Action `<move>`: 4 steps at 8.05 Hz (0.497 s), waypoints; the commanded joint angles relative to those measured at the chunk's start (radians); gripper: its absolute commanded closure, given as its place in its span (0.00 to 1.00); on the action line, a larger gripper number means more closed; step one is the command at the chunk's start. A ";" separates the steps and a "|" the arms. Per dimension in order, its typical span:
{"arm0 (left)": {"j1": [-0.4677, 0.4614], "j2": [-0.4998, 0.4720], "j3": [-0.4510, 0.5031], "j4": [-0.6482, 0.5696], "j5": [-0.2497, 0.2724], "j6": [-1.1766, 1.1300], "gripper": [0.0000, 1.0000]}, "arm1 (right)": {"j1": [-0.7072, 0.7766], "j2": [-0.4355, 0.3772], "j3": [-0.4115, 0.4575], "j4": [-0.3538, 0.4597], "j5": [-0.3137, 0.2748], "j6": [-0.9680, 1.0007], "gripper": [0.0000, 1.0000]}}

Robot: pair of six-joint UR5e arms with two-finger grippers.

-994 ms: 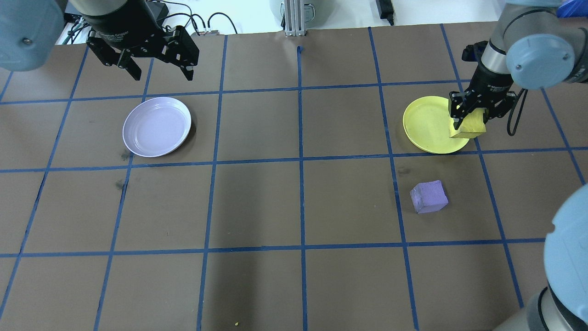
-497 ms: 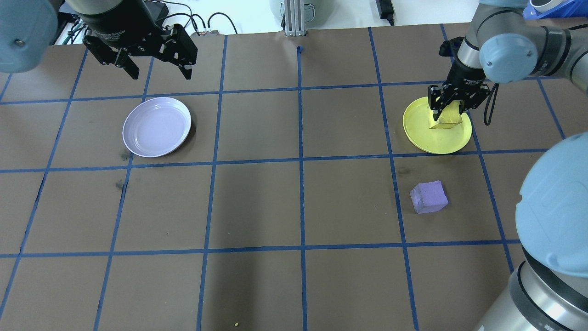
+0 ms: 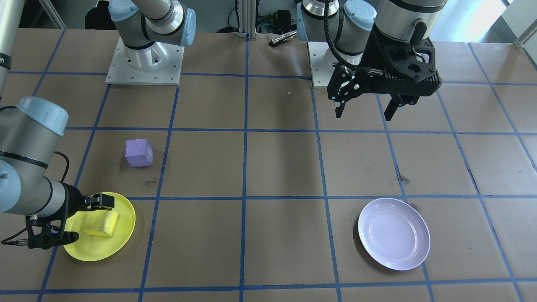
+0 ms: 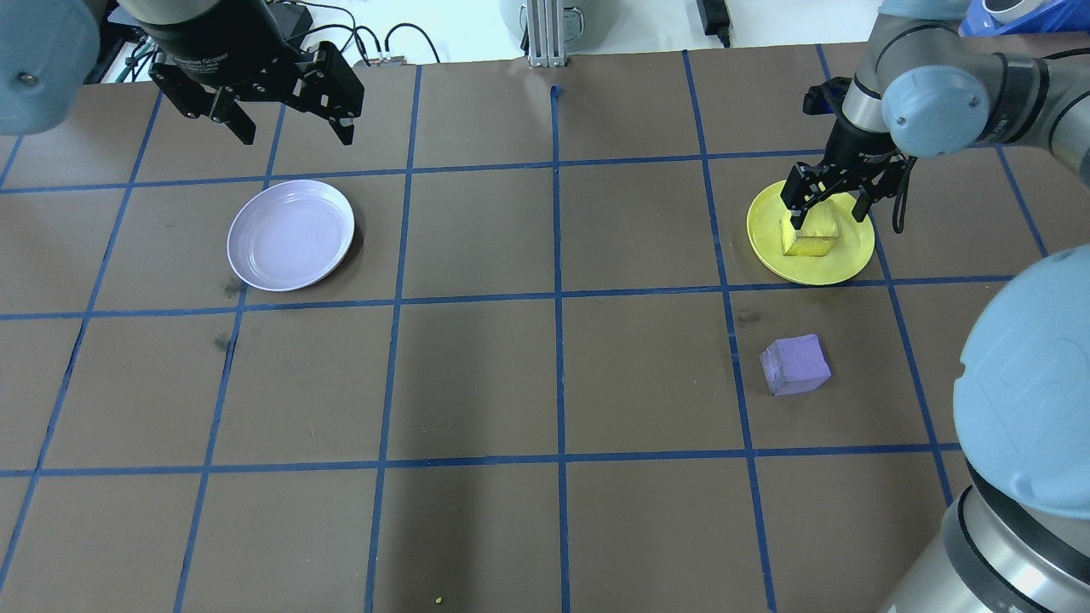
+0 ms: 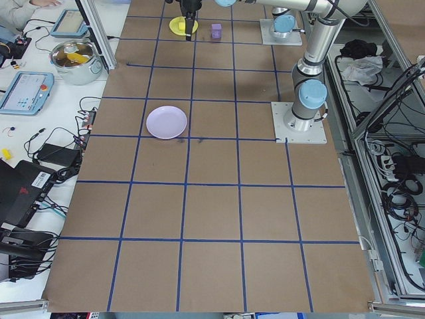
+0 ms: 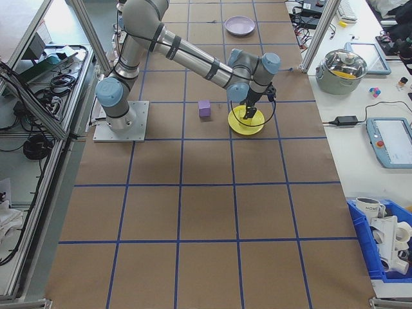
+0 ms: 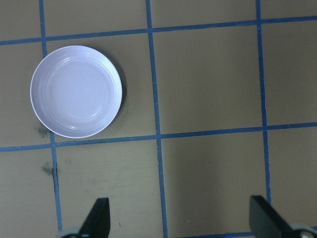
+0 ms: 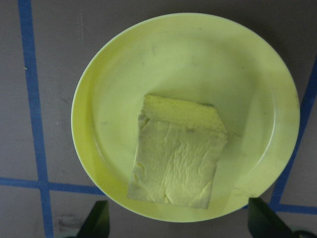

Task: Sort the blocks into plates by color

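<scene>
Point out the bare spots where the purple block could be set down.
The lavender plate is bare inside. Bare table runs between it and the purple block. The yellow plate is crowded: the yellow block sits in it under the open right tool.

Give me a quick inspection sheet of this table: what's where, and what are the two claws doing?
Surface: brown table with blue tape grid.
Job's things: yellow block lies in yellow plate; purple block on the table; lavender plate empty.
Clutter: small yellow crumb.
Grippers: right gripper open over the yellow block; left gripper open, holding nothing.
Cables: black cables beyond the far edge.
Surroundings: metal pot, tablets on side benches.
</scene>
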 commanded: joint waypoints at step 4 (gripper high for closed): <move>-0.001 -0.020 0.001 0.000 -0.001 -0.009 0.00 | 0.030 -0.139 0.191 0.226 0.020 -0.011 0.00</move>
